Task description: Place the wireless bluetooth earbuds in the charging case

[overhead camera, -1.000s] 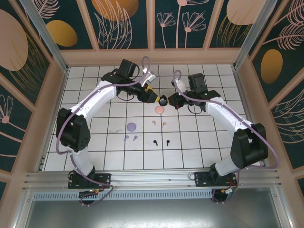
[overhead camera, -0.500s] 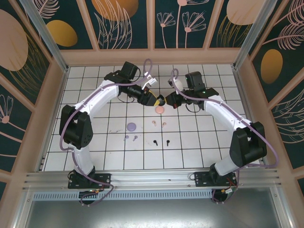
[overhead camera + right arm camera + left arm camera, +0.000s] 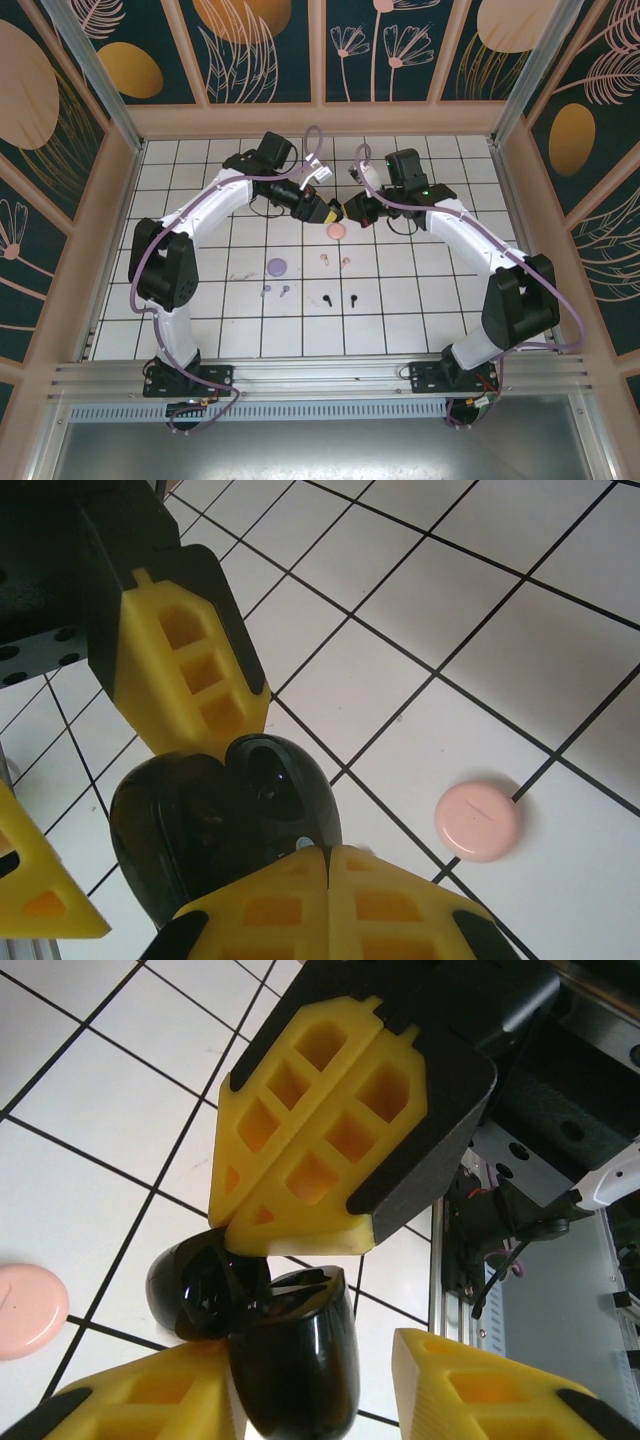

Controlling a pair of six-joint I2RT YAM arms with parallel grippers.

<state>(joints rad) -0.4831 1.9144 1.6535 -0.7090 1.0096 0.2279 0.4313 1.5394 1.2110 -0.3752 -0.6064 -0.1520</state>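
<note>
The right fingers are clamped on the open black case in mid-air, the left fingers stand apart astride it, and the black earbuds lie on the tabletop basewards, equally near both arms.

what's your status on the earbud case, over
right gripper shut on open black case; left gripper jaws straddle it, open. earbuds all on tiles. pink case lies beside.

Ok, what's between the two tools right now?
The open black charging case. The right tool, shut, pinches its edge, and the left tool straddles it, not yet clamped. Both wrist views show this.
</note>
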